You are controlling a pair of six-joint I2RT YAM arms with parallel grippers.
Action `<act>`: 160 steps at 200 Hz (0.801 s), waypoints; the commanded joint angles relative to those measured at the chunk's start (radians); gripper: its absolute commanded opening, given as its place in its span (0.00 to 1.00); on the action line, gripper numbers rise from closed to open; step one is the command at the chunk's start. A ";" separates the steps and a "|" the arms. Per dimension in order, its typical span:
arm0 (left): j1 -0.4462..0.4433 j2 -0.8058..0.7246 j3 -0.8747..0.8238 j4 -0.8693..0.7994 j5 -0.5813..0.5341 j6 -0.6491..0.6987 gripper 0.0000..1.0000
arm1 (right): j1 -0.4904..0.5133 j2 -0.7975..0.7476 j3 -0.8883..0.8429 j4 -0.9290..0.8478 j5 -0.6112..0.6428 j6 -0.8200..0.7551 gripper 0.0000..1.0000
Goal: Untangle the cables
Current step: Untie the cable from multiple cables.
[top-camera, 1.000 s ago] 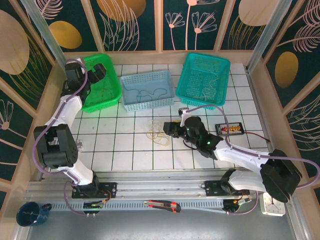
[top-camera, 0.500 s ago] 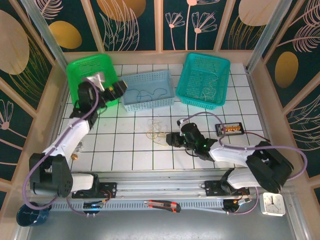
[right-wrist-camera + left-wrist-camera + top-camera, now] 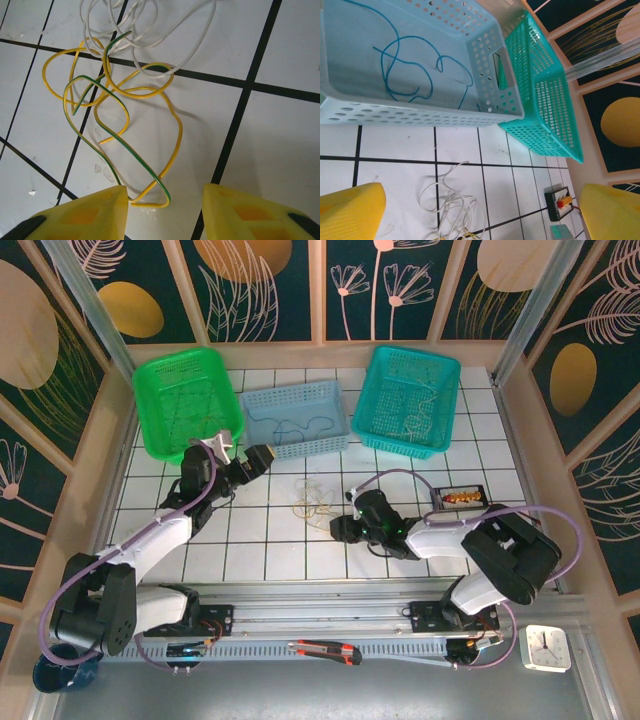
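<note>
On the tiles (image 3: pixel 250 540) mid-table, the cables (image 3: pixel 315 502) are lying knotted; the right gripper (image 3: pixel 164 194) is straddling a yellow loop (image 3: pixel 176 142), jaws apart, gripping nothing; the left gripper (image 3: pixel 482 200) is hovering nearby, jaws wide open.

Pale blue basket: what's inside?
One thin blue wire, in loose loops on the floor of the pale blue basket. Nothing else seen there. In the left wrist view its near wall covers the floor strip just behind it.
</note>
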 commanded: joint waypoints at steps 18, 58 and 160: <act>-0.009 -0.004 0.002 0.060 0.031 -0.023 0.99 | -0.006 0.047 0.062 0.038 -0.009 -0.031 0.34; -0.010 -0.001 0.004 0.055 0.034 -0.017 0.99 | -0.007 0.023 0.086 0.009 -0.019 -0.043 0.06; -0.106 0.031 0.019 0.090 0.059 -0.021 0.99 | -0.020 -0.223 0.126 -0.080 -0.012 -0.049 0.00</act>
